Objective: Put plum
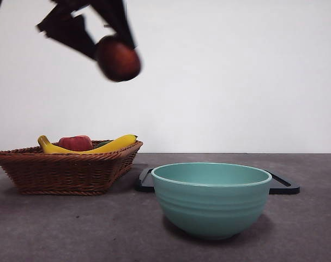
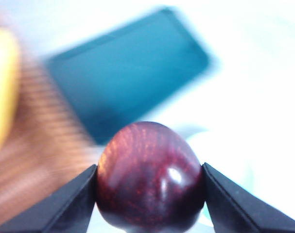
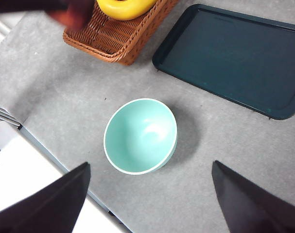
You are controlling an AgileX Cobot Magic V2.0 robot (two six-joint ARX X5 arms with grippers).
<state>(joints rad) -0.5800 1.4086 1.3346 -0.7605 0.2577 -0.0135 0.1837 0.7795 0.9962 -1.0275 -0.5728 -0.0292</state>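
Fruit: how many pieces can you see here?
3 for certain. The plum hangs in the left pincer above the basket; a banana and a red fruit lie in the basket. More may be hidden inside.

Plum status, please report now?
Left hand shut on plum, high above basket. Right hand open, off to the side of empty bowl. Nothing in the way.
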